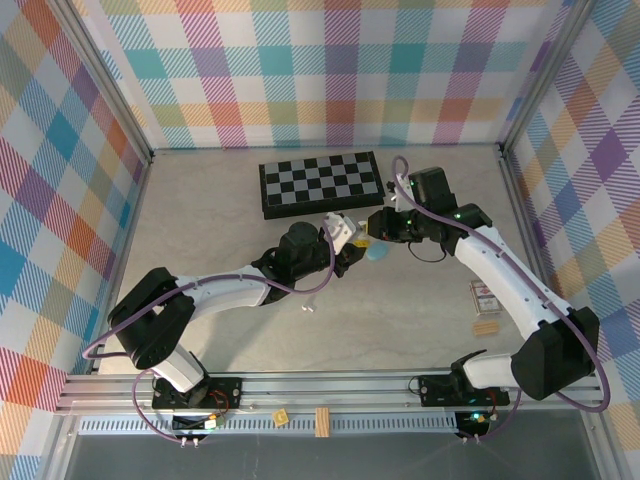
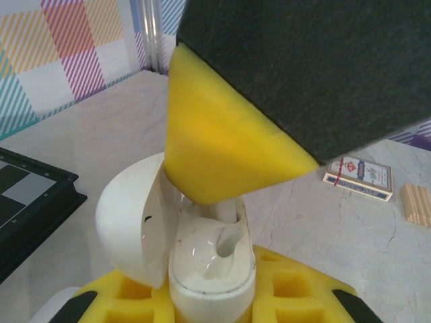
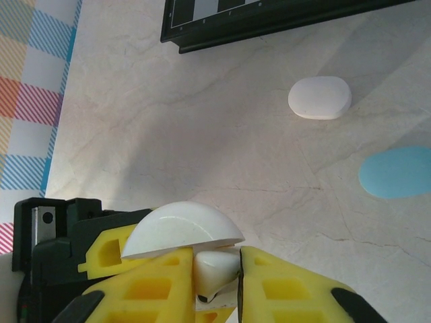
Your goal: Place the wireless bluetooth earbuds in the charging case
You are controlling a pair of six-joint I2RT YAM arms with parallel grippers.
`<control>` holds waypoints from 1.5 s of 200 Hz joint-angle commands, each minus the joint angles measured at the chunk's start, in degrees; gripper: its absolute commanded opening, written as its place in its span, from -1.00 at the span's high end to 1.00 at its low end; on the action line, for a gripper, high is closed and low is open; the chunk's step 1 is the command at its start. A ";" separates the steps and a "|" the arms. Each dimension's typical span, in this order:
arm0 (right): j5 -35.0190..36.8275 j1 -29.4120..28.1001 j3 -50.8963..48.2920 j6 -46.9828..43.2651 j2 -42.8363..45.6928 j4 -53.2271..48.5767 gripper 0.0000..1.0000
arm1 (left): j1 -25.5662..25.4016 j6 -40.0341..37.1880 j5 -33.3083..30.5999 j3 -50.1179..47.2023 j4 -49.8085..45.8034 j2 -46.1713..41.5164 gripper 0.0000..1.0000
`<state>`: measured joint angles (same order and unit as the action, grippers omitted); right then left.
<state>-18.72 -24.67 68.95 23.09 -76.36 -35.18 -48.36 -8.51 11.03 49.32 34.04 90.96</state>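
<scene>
My left gripper (image 2: 212, 299) is shut on the base of a white charging case (image 2: 210, 269). The case is held above the table, and its lid (image 2: 128, 222) is swung open to the left. One earbud socket (image 2: 229, 243) in the base is empty. My right gripper (image 3: 219, 276) is shut on a white earbud (image 3: 217, 268), right above the open case and beside its lid (image 3: 182, 231). In the top view the two grippers meet at the table's middle, the left gripper (image 1: 342, 240) with the case and the right gripper (image 1: 378, 226) close against it. Another small white earbud (image 1: 308, 308) lies on the table near the left arm.
A closed white case (image 3: 320, 97) and a light blue case (image 3: 397, 171) lie on the table under the right arm. A black chessboard (image 1: 320, 185) lies at the back. At the right are a card deck (image 1: 484, 293) and a wooden block (image 1: 486, 326).
</scene>
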 commanded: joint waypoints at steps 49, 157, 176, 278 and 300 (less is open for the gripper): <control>1.19 -1.18 0.71 -6.25 1.11 -3.33 0.17 | -0.73 0.58 2.96 1.31 3.14 -2.93 0.76; 6.67 -0.45 -8.22 -0.13 10.78 6.57 -0.31 | 6.24 2.89 1.37 -6.52 3.50 -10.09 0.77; 3.77 -0.56 -8.83 -0.02 8.02 7.14 -0.30 | 9.73 4.22 0.46 -9.63 1.64 -14.22 0.78; 10.07 -17.71 10.15 -17.65 -20.38 -12.70 -0.34 | 34.62 12.02 2.55 -17.17 -1.04 -25.18 0.81; 14.91 -22.91 15.53 -21.94 -26.31 -16.38 -0.33 | 39.62 13.04 4.49 -16.21 -1.03 -24.92 0.81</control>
<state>-9.04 -43.07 79.50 8.43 -98.17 -44.18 -13.17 2.31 12.58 32.56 32.53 67.20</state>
